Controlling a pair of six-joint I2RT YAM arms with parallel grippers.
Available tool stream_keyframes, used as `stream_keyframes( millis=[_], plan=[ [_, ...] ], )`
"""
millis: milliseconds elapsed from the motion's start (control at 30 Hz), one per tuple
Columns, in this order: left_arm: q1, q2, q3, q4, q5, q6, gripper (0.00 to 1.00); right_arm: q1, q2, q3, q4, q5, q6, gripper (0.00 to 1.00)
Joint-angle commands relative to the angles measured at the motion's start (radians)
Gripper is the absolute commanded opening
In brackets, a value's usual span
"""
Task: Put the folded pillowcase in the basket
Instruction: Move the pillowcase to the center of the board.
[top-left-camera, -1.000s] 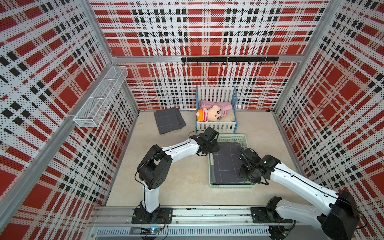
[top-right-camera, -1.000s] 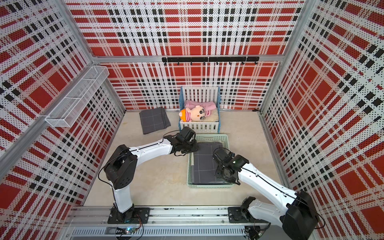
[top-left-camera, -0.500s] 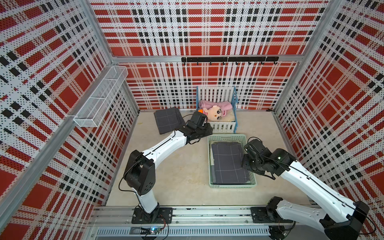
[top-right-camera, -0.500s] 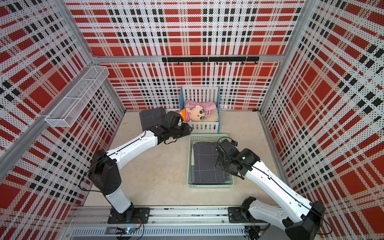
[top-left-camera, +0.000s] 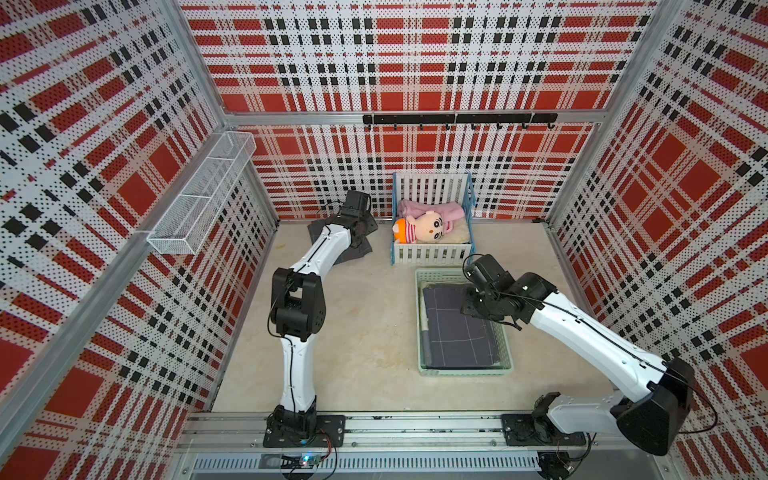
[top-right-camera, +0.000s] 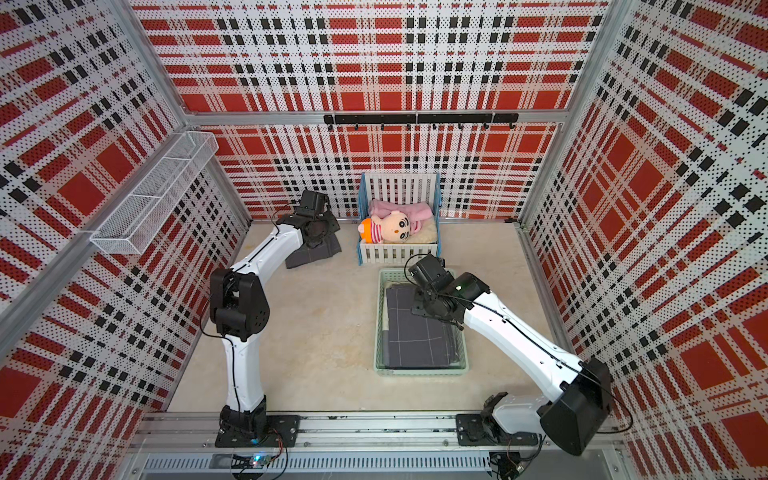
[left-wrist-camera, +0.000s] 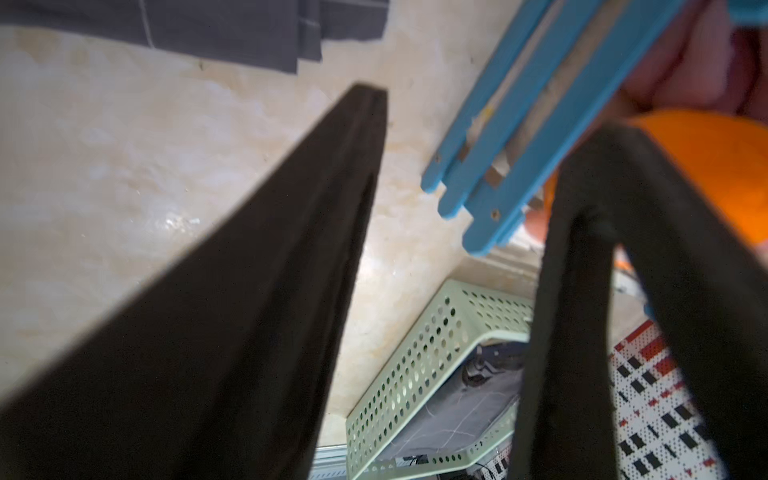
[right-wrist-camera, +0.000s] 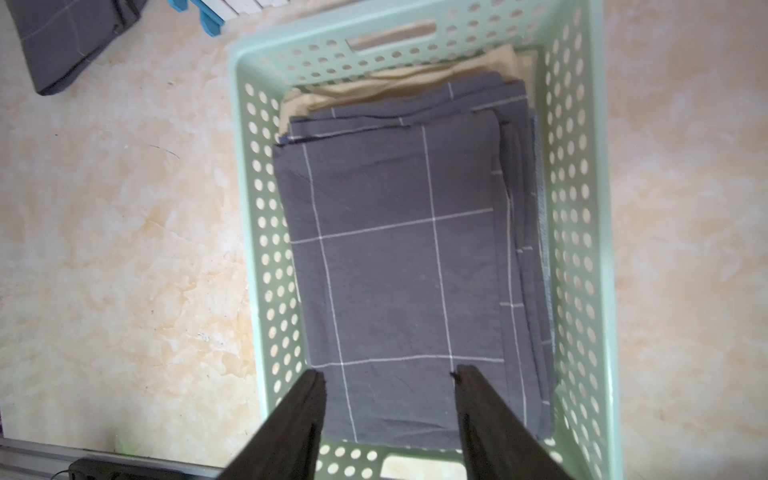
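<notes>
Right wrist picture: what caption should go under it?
Open right gripper over folded grey pillowcase in the mint basket.

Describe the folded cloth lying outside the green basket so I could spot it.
Find the blue-and-white toy crib at the back wall. On the floor beside it, partly hidden by the left arm, lies a folded dark grey cloth. Unlike its twin, it sits on bare floor, not inside the mint basket.

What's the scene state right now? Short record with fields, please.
basket: mint-green, on floor in front of crib
pillowcase: folded grey check, flat inside basket, over beige cloth
second grey cloth: folded, on floor beside crib
left gripper: open, empty, near second grey cloth
right gripper: open, empty, above pillowcase
doll: lying in crib
</notes>
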Motion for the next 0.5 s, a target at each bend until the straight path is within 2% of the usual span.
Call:
stream_keyframes(
  millis=[0,100,267,467],
  plan=[
    [0.049,0.091,0.065,-0.026,-0.089,-0.047,0.46,-0.018,0.031,0.044,0.034,-0.023,-0.058,0.57],
    [0.1,0.143,0.074,-0.015,-0.1,-0.114,0.45,-0.024,0.038,0.064,0.029,-0.033,-0.064,0.58],
    [0.2,0.235,0.06,-0.029,0.043,-0.253,0.4,-0.028,0.038,0.074,0.019,-0.034,-0.073,0.58],
    [0.232,0.273,-0.008,-0.061,0.16,-0.267,0.37,-0.03,0.073,0.107,0.024,-0.055,-0.075,0.58]
  ],
)
